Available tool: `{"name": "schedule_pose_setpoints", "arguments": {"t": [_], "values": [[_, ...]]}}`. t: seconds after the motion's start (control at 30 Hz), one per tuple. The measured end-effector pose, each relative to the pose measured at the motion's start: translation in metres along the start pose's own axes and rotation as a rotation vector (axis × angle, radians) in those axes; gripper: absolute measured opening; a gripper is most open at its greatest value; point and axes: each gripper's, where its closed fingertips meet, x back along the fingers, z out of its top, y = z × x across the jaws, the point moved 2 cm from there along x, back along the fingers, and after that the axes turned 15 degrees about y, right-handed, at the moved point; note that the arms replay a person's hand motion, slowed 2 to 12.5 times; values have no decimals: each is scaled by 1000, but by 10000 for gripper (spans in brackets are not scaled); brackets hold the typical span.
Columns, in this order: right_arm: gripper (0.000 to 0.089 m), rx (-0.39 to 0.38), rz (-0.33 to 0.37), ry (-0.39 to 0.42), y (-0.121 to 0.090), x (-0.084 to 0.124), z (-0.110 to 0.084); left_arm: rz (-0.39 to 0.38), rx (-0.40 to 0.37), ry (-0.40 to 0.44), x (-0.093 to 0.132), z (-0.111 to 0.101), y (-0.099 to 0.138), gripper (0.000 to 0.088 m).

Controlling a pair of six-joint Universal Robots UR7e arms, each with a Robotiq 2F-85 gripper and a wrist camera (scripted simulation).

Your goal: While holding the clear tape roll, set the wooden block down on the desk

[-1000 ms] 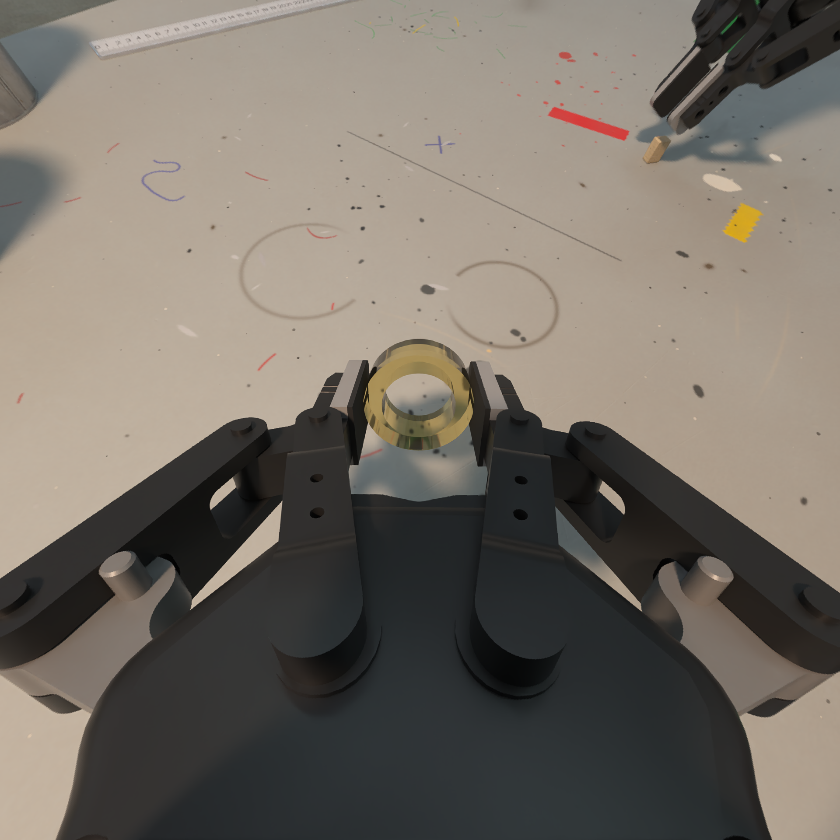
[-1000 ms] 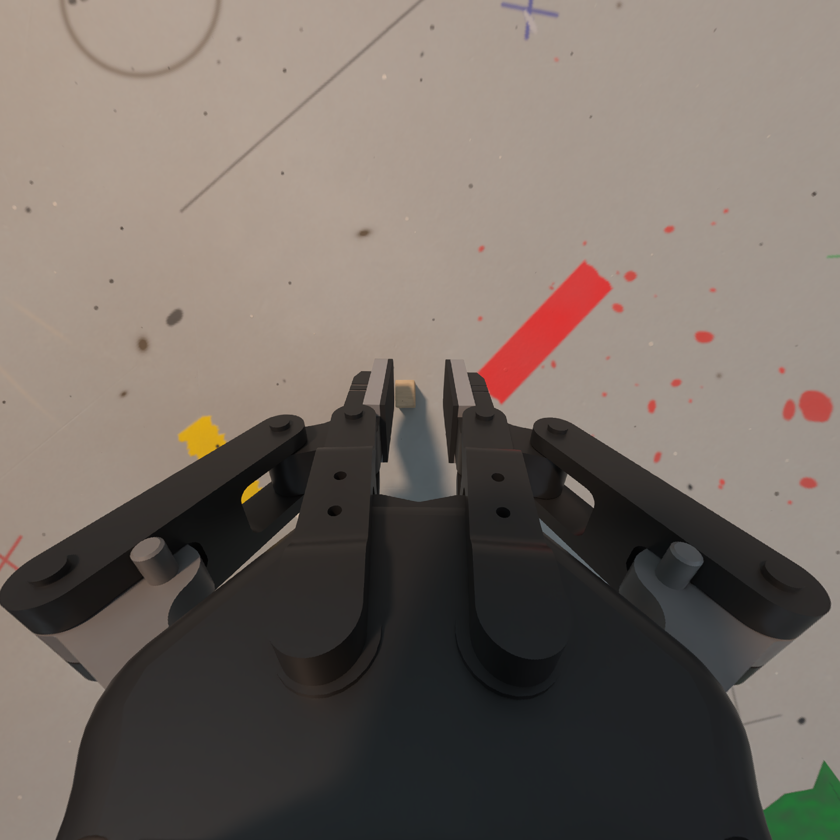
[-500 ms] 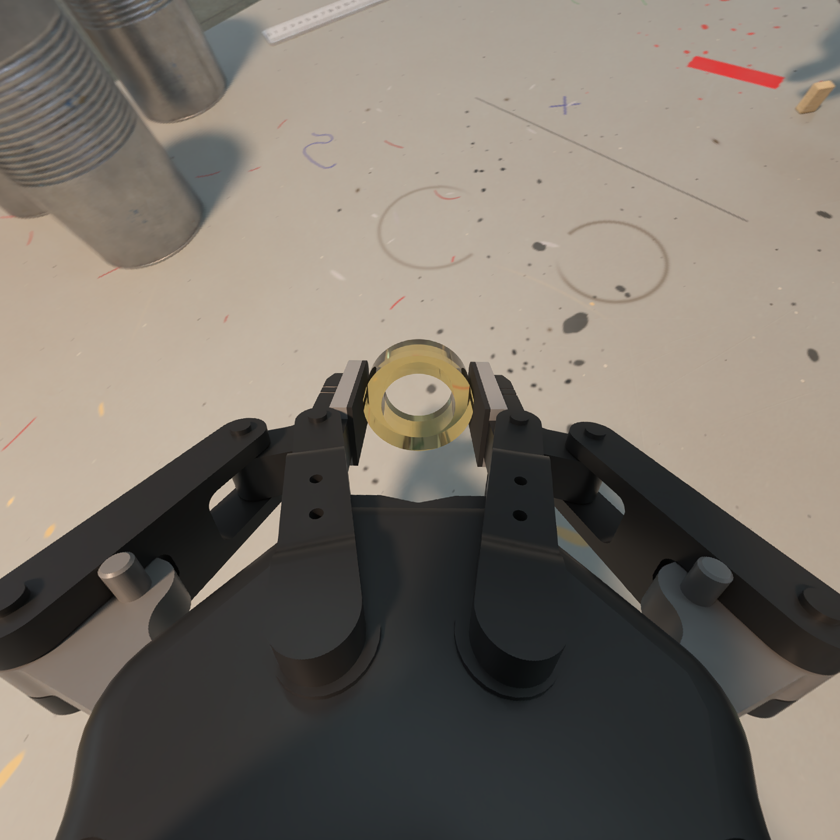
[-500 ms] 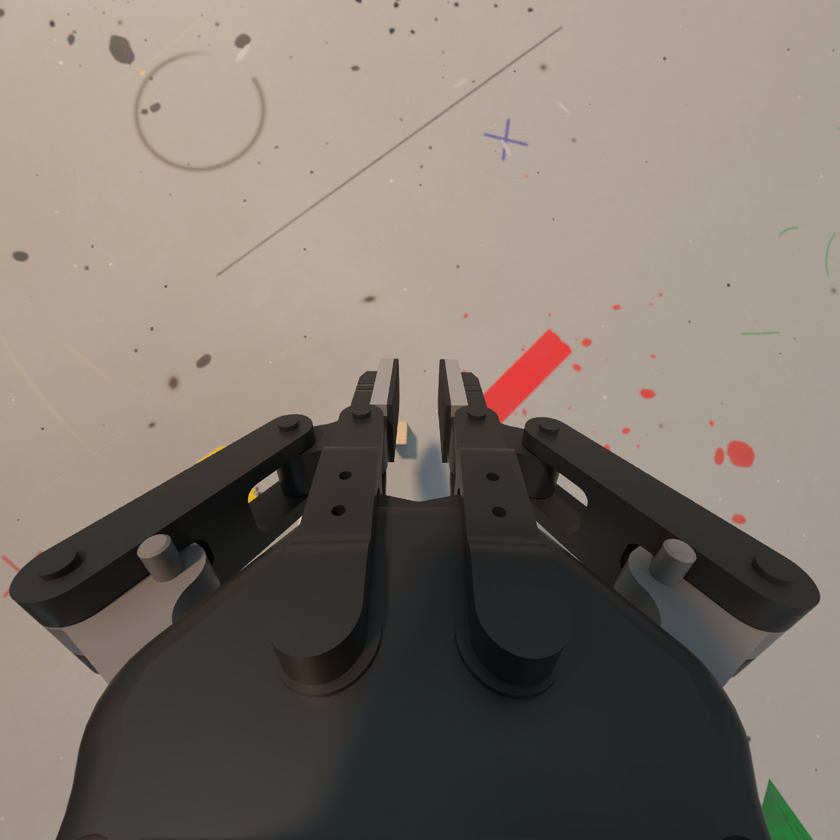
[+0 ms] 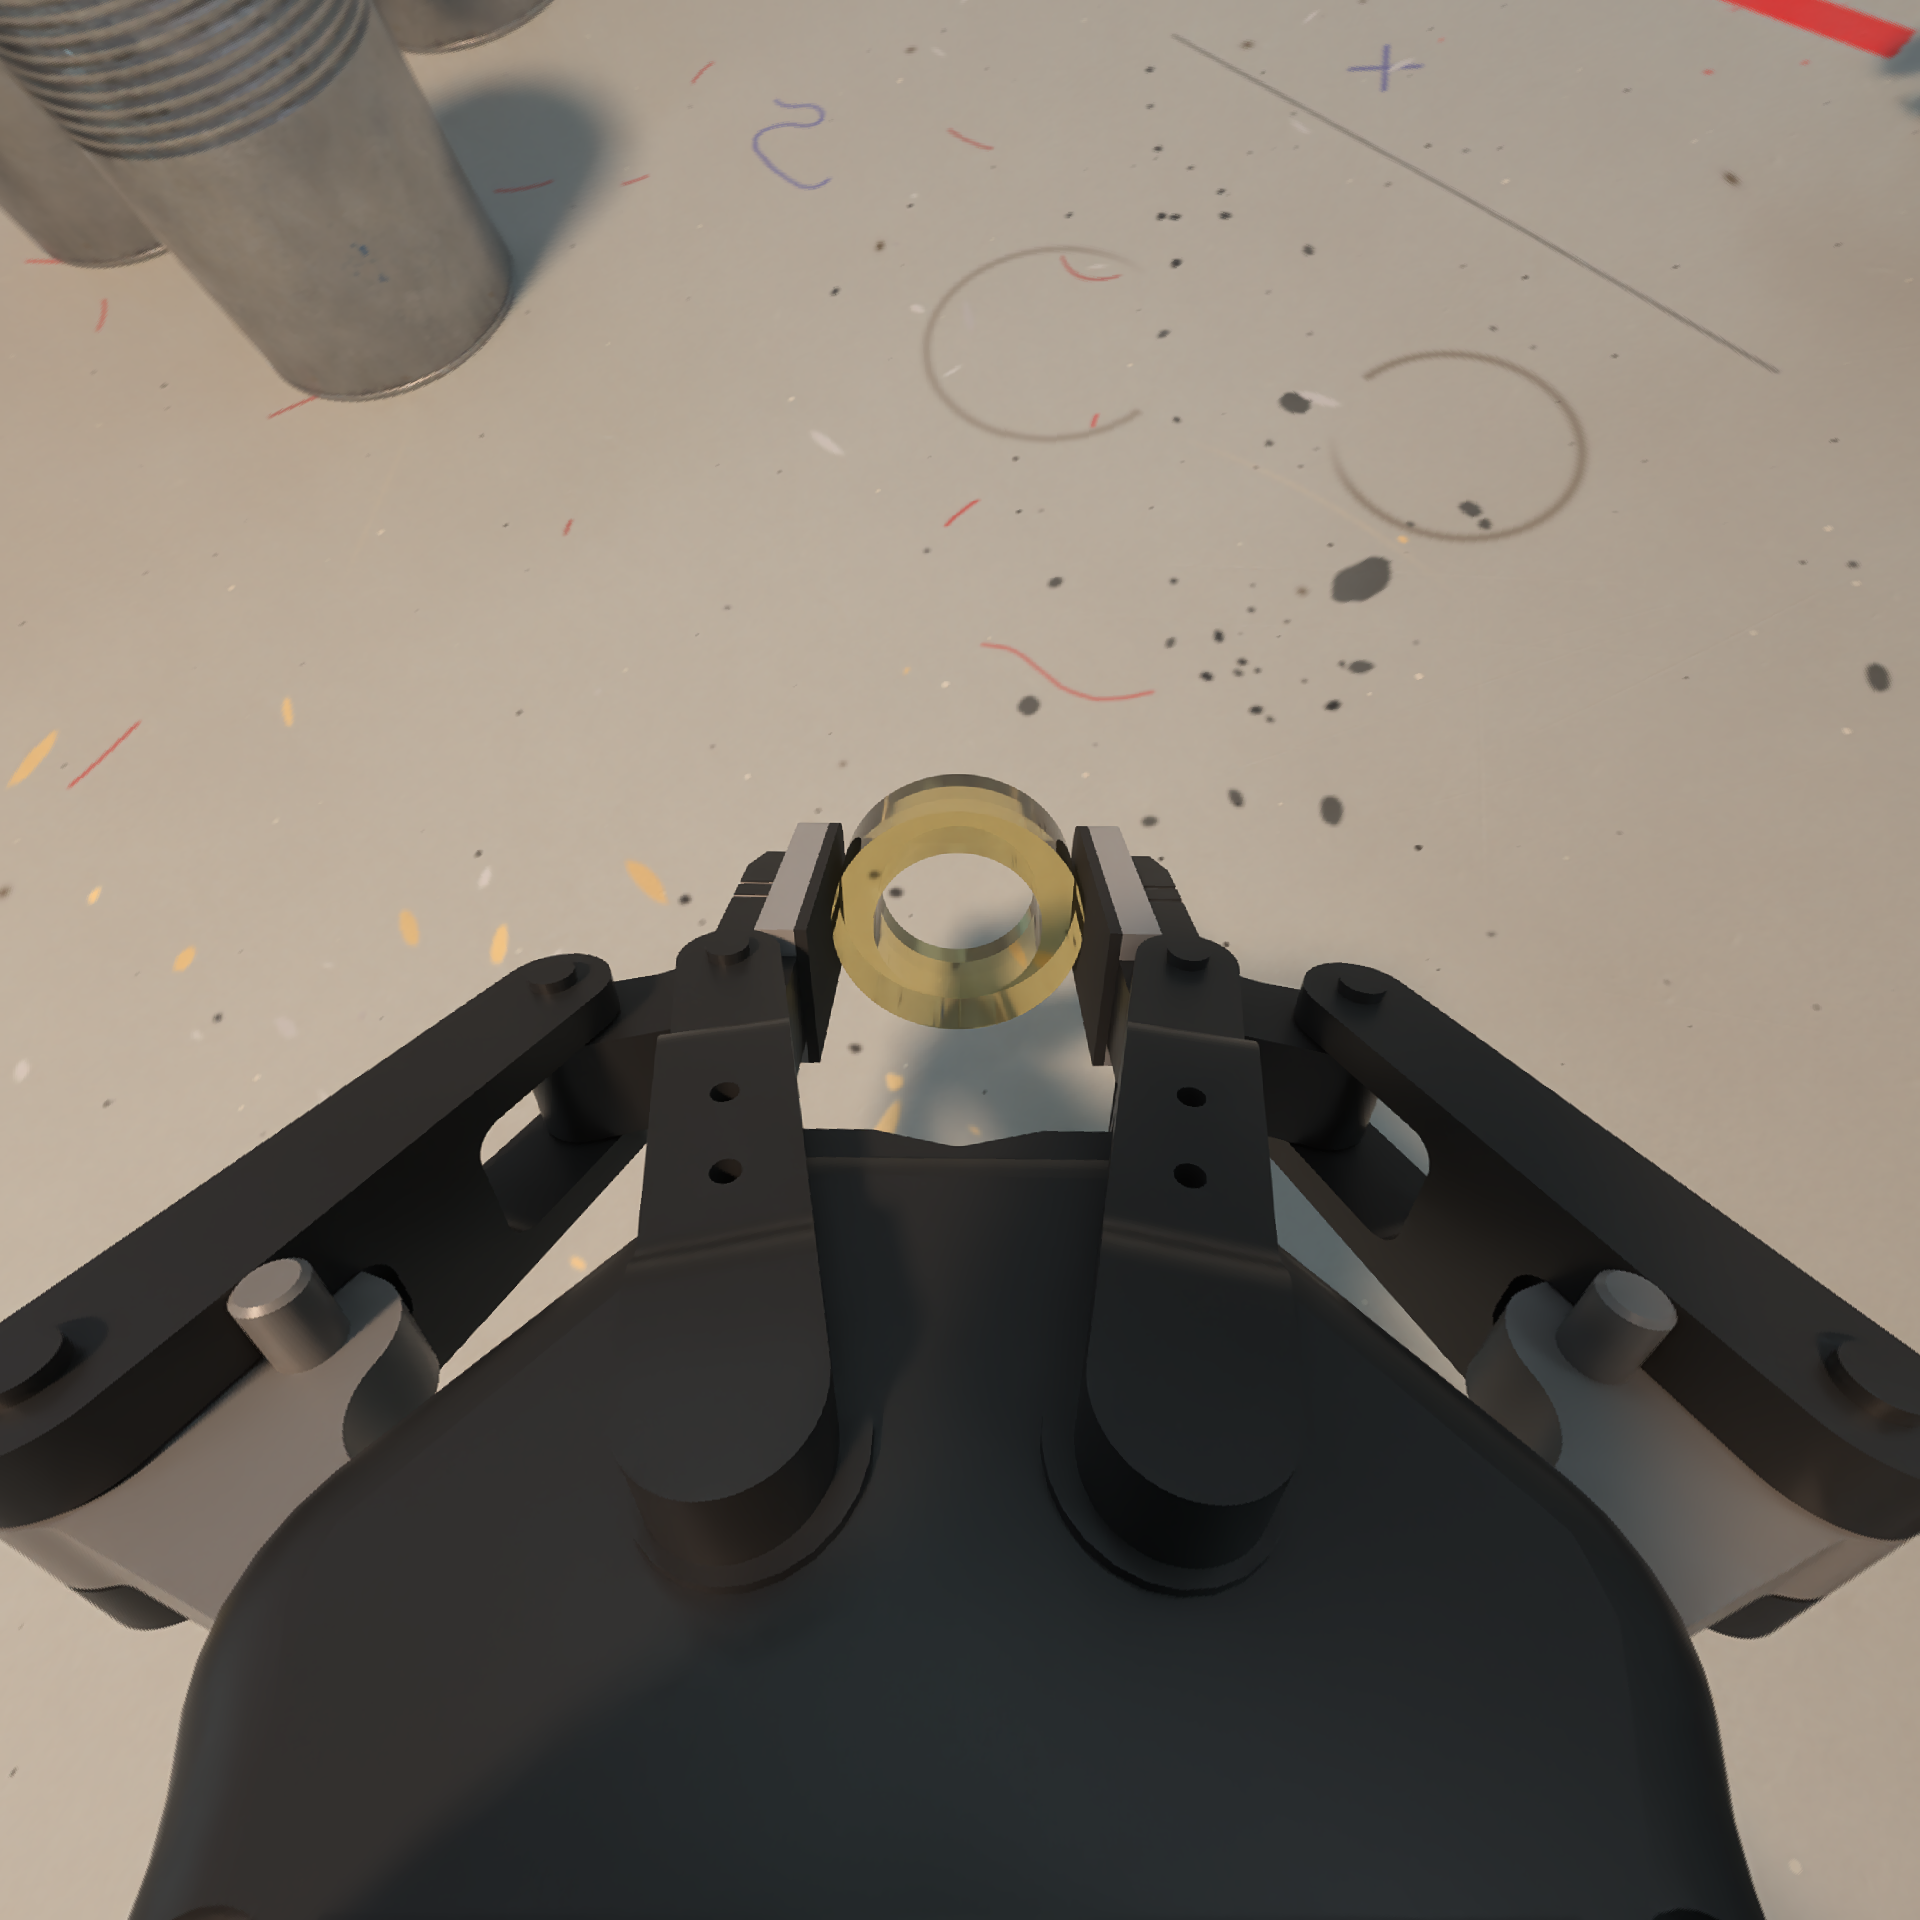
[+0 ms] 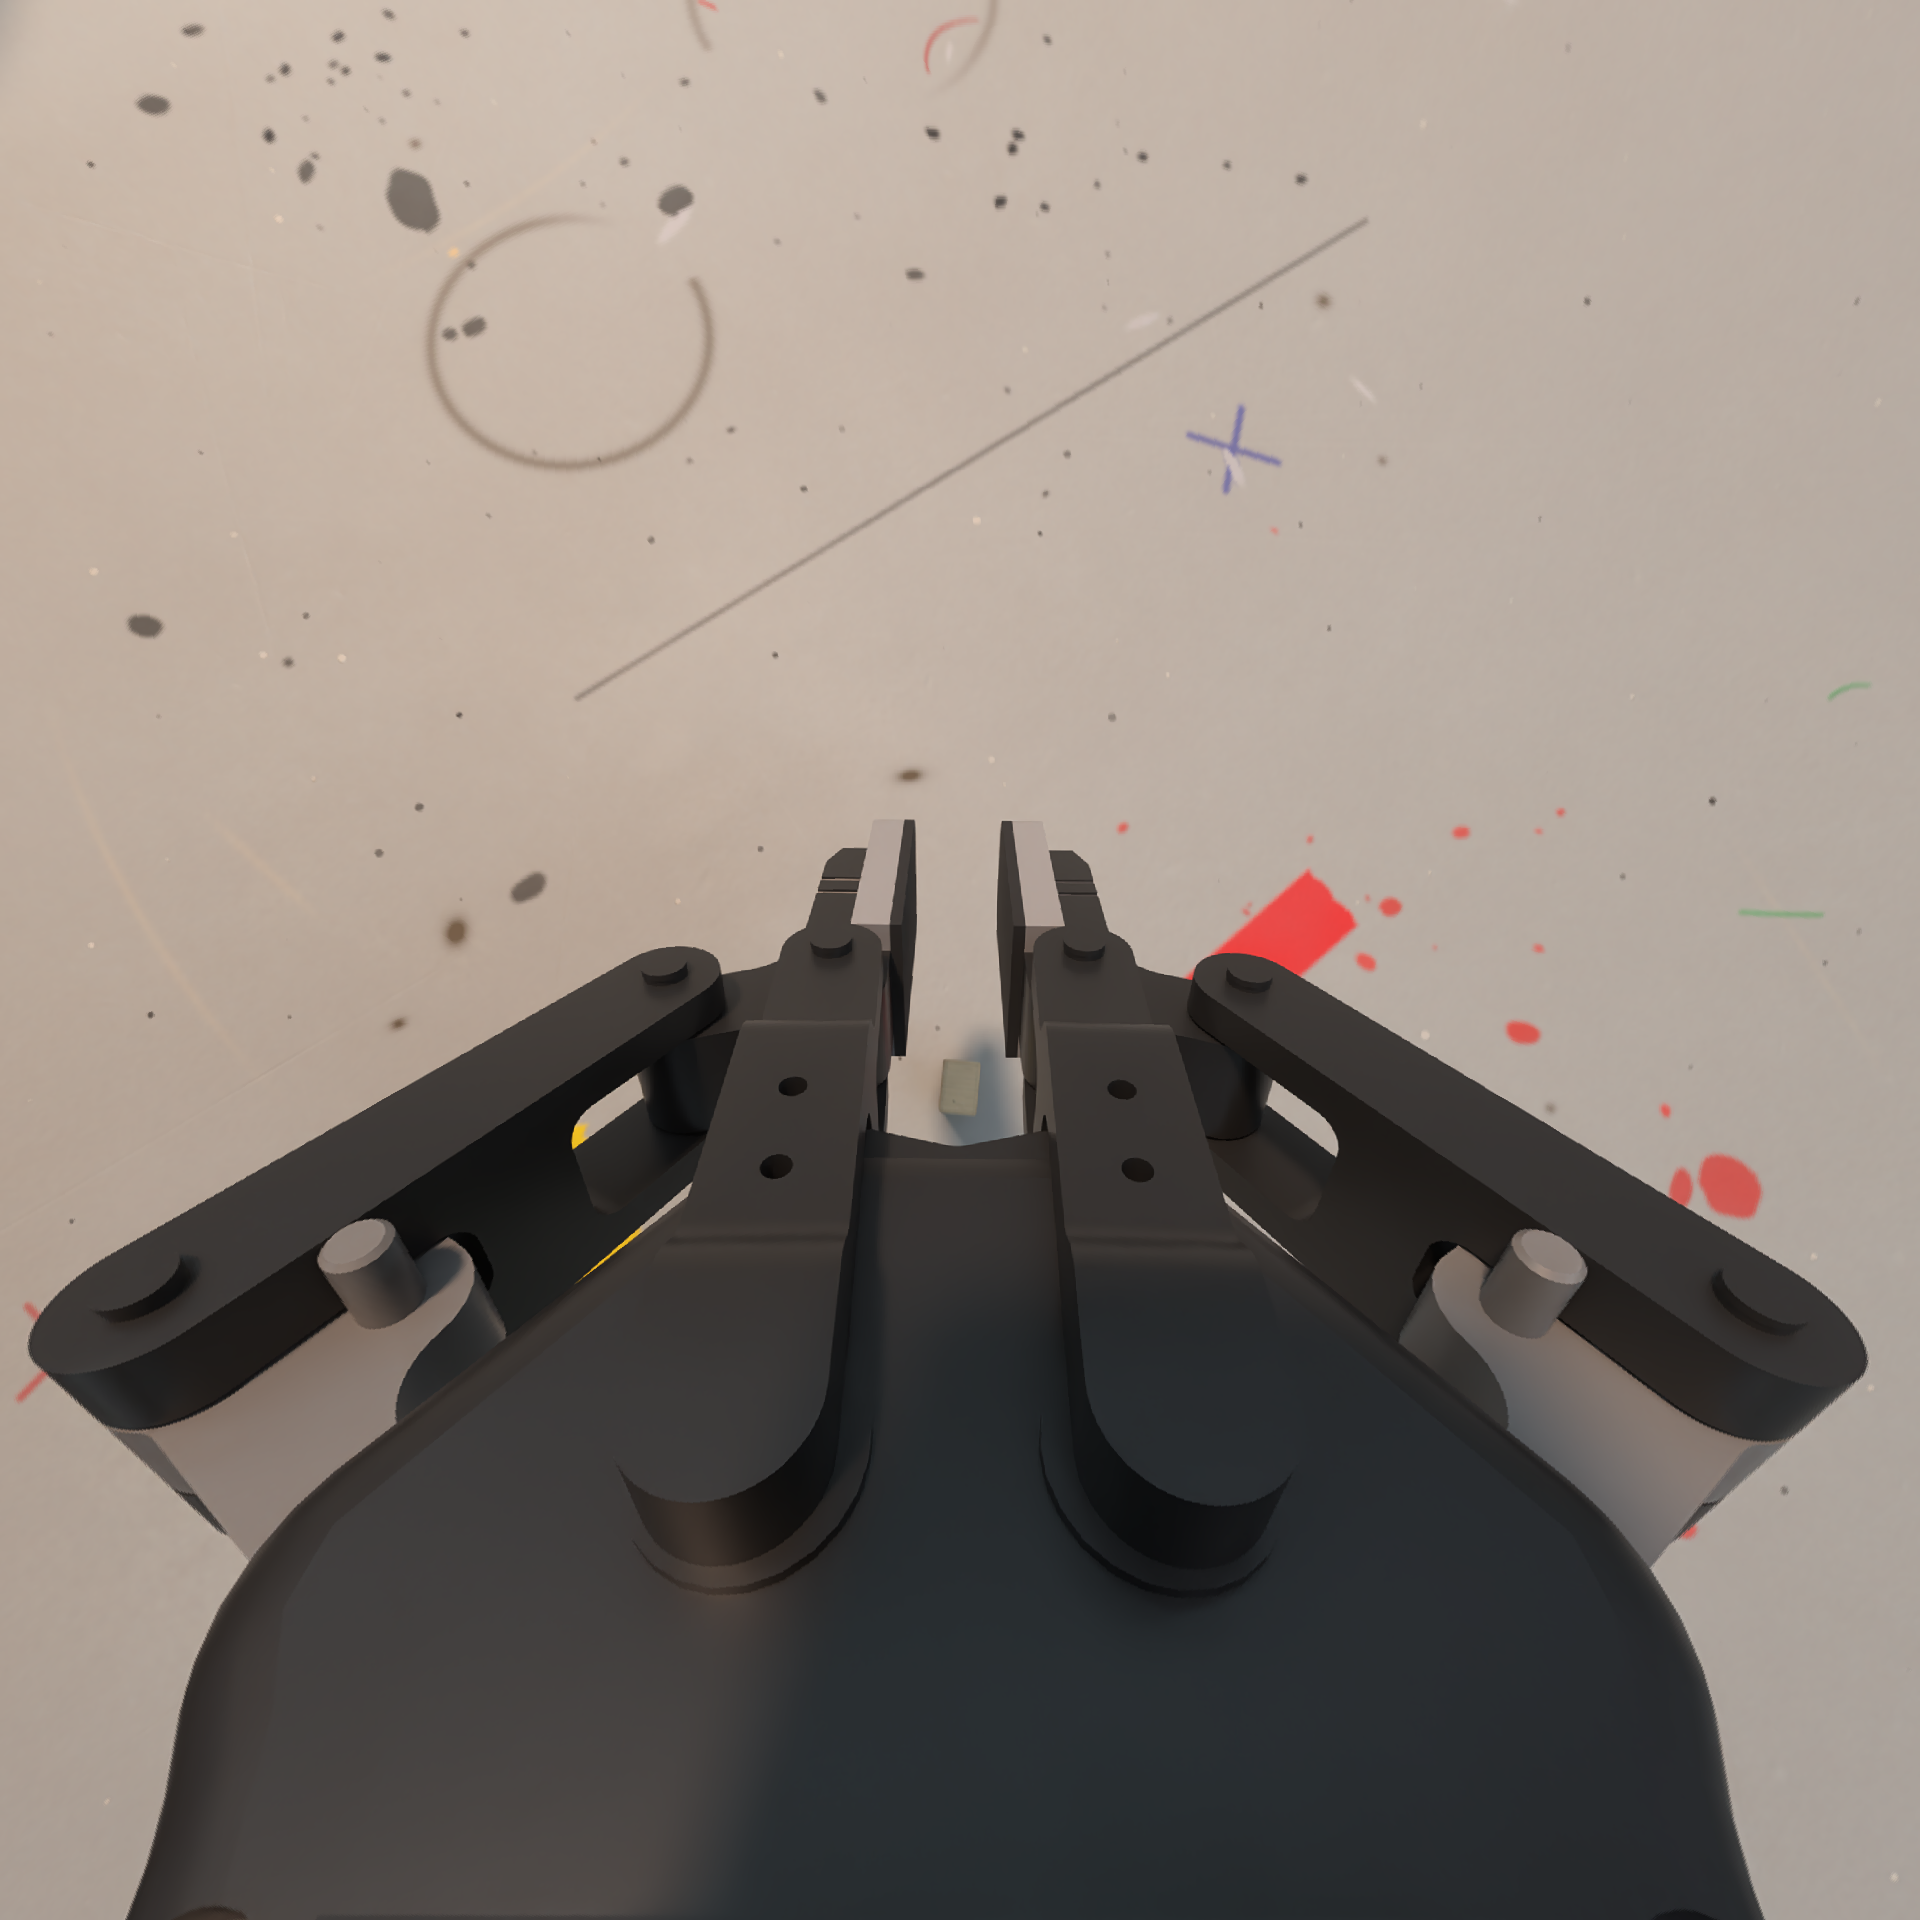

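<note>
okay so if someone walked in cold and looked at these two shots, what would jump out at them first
Most striking is the clear tape roll, a yellowish ring pinched between the left claw pads above the paint-spattered desk. Grey metal cylinders stand at the far left. Under the right claw, its pads apart and empty, the small wooden block lies on the desk.

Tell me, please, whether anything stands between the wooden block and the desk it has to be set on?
Nothing visible does: the block already lies on the desk, free of the right gripper, whose jaws stand apart above it.
</note>
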Motion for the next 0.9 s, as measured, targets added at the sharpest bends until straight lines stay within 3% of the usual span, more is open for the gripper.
{"name": "schedule_pose_setpoints", "arguments": {"t": [0.3, 0.67, 0.9], "values": [[123, 36, 36, 41, -14, -6, 17, -122, -68, 1, -34, 20, 20, 387], [116, 45, 54, 67, -26, -7, 20, -326, -301, -51, -114, 44, 41, 387], [112, 27, 62, 83, -31, -5, 16, -433, -382, -100, -160, 46, 51, 387]]}}
